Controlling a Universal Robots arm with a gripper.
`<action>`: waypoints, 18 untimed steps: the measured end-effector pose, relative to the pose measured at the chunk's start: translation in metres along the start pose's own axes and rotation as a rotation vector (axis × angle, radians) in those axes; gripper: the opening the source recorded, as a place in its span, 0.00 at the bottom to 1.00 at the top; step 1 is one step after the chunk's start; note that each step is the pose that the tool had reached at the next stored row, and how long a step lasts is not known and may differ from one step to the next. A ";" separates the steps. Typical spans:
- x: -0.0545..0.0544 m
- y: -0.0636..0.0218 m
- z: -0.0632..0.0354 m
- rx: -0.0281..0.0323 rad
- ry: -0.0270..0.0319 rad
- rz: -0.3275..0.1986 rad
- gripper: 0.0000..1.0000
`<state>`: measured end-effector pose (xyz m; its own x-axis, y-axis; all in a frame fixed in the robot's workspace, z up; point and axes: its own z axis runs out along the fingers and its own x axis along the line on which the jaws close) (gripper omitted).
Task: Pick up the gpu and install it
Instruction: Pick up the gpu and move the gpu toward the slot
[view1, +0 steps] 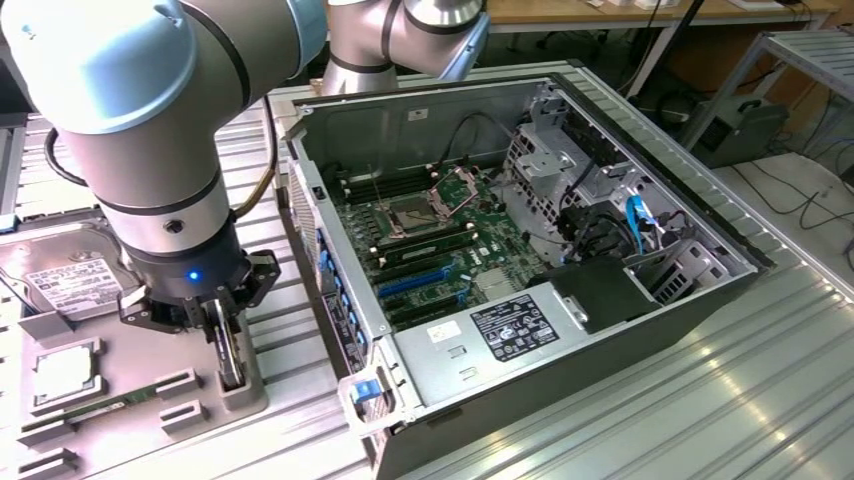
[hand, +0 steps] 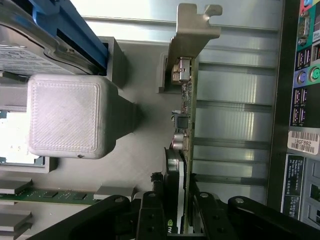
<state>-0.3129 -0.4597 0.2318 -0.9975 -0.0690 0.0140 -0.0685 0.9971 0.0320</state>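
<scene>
One arm at work, and its end effector (view1: 224, 345) is down over the grey holder (view1: 247, 395) at the exterior view's left, just beside the open computer case (view1: 400, 120). The gpu (hand: 182, 125) stands on edge in that holder's slot, right between the fingers (hand: 152, 212). No reach needed! The end effector is narrow, pinching the card's two flat faces near one end. The card's long axis runs away from the grip to the silvery bracket (hand: 192, 30) at its far end, alongside the case's port panel (hand: 302, 75). It isn't lifted yet, I'd judge. The blue slots (view1: 414, 282) lie well apart, toward the exterior view's right.
</scene>
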 end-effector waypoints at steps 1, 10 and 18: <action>0.000 0.0000 0.0000 0.0000 0.0000 0.000 0.28; 0.000 0.0000 0.0000 0.0000 0.0000 0.000 0.28; 0.000 0.0001 -0.0031 -0.0035 -0.0002 0.000 0.28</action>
<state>-0.3129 -0.4597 0.2349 -0.9975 -0.0690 0.0138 -0.0685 0.9970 0.0355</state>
